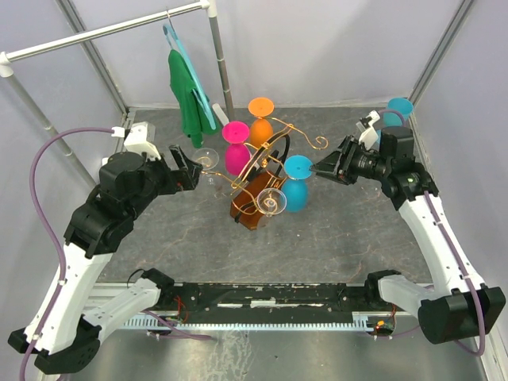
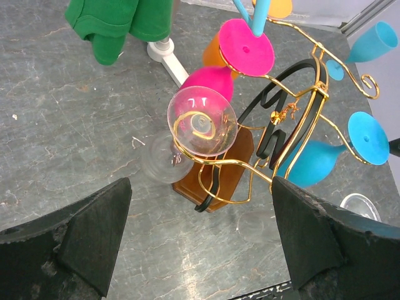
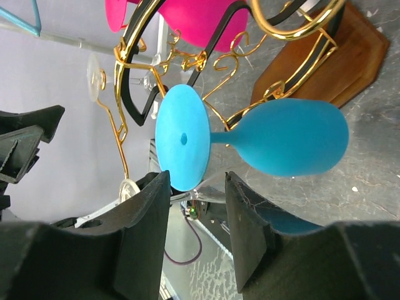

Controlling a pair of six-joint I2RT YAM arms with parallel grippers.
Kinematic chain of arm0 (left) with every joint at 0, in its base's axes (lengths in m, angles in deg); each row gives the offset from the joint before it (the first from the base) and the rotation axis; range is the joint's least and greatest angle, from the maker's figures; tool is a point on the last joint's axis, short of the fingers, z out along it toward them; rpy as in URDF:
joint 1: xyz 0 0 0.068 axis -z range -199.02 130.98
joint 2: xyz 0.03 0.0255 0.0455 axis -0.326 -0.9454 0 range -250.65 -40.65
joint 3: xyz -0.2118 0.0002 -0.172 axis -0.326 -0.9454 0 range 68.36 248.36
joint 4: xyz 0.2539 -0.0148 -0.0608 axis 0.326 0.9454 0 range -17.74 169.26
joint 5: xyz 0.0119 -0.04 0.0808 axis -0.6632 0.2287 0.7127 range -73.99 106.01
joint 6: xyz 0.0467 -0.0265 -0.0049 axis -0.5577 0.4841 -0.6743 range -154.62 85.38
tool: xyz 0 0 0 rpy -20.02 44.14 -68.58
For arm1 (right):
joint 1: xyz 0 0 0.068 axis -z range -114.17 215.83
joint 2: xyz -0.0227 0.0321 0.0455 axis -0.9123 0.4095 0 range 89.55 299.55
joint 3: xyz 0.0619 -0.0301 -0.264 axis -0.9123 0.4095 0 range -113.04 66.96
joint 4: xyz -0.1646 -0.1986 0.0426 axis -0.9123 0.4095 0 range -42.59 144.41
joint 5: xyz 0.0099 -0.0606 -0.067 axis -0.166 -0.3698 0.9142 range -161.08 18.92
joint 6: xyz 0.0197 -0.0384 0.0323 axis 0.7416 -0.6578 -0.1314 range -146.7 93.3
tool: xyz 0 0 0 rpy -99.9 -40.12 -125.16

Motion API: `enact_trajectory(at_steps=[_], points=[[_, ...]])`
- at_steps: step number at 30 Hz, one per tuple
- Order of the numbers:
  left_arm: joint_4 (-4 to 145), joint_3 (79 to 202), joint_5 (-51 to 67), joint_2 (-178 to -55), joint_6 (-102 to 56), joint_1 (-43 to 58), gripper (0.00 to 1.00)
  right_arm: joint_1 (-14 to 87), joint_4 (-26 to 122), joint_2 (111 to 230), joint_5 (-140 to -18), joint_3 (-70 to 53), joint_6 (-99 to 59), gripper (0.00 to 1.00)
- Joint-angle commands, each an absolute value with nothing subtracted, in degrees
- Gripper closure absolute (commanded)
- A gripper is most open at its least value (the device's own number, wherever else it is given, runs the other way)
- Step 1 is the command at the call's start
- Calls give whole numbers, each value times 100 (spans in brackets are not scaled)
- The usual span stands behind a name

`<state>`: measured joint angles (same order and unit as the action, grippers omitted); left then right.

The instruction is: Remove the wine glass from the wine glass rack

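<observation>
The gold wire wine glass rack (image 1: 262,171) stands mid-table on its brown base (image 2: 219,169). From its right arm a blue wine glass (image 1: 297,190) hangs tilted, bowl down. My right gripper (image 1: 317,169) is just right of it. In the right wrist view the glass's blue foot (image 3: 181,134) sits just ahead of the gripper (image 3: 195,181), its lower rim at the left fingertip, and the jaws stand apart with a gap. My left gripper (image 1: 198,171) is wide open left of the rack, facing a clear glass (image 2: 201,120) that hangs there.
Pink (image 1: 236,151) and orange (image 1: 260,123) glasses and another clear one (image 1: 271,202) hang on the rack. A second blue glass (image 1: 399,107) shows behind the right arm. A green garment (image 1: 189,91) hangs from the grey rail at back left.
</observation>
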<state>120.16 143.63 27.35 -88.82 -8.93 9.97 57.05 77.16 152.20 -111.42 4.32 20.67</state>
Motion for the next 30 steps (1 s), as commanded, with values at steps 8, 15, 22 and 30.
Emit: enact_trajectory(at_steps=[8, 15, 22, 30], points=[[11928, 14426, 2661, -8855, -792, 992, 1, 5436, 6975, 15377, -11262, 431, 2254, 58], [11928, 14426, 2683, -8864, -817, 989, 1, 5353, 6965, 15469, -11235, 415, 2200, 59], [11928, 14430, 2716, -8855, -817, 989, 1, 5319, 6851, 15515, -11283, 383, 2218, 81], [11932, 14455, 2714, -8821, -808, 993, 1, 5282, 6477, 15623, -11449, 455, 2344, 87]])
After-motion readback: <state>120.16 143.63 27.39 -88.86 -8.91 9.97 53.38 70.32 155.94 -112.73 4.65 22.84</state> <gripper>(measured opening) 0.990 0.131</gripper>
